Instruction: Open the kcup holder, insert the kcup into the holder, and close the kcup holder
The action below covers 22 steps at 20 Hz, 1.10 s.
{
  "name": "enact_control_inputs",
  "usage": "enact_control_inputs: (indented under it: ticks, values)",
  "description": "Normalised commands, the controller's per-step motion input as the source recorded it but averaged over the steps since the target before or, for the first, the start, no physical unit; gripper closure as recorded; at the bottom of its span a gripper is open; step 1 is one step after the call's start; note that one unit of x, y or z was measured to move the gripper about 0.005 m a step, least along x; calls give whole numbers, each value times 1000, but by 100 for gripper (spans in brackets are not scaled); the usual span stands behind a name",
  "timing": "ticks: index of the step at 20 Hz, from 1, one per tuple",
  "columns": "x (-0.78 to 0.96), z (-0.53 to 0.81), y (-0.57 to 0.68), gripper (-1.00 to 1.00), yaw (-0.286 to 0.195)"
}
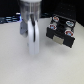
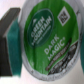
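One white table (image 1: 15, 65), kcup holder (image 1: 61, 30) at exterior view's right with reddish-topped pods (image 1: 68, 23) on top, gripper (image 1: 30, 31) clamped on kcup (image 2: 47, 42), green Dark Magic lid.

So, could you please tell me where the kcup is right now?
The kcup fills the wrist view, green top toward the camera, clamped between the gripper's fingers. In the exterior view, the arm hangs over the table left of the kcup holder, hiding the kcup itself.

Soft, blurry low-resolution views; even bright light, faint shadows.
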Motion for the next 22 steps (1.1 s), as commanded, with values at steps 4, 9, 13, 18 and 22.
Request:
enact_control_inputs:
  ticks: [4,9,13,18,22]
  values:
    - [112,746,574,100,0]
    - [126,677,637,100,0]
    - [94,572,655,100,2]
    - [115,493,679,100,0]
    - [124,403,684,100,0]
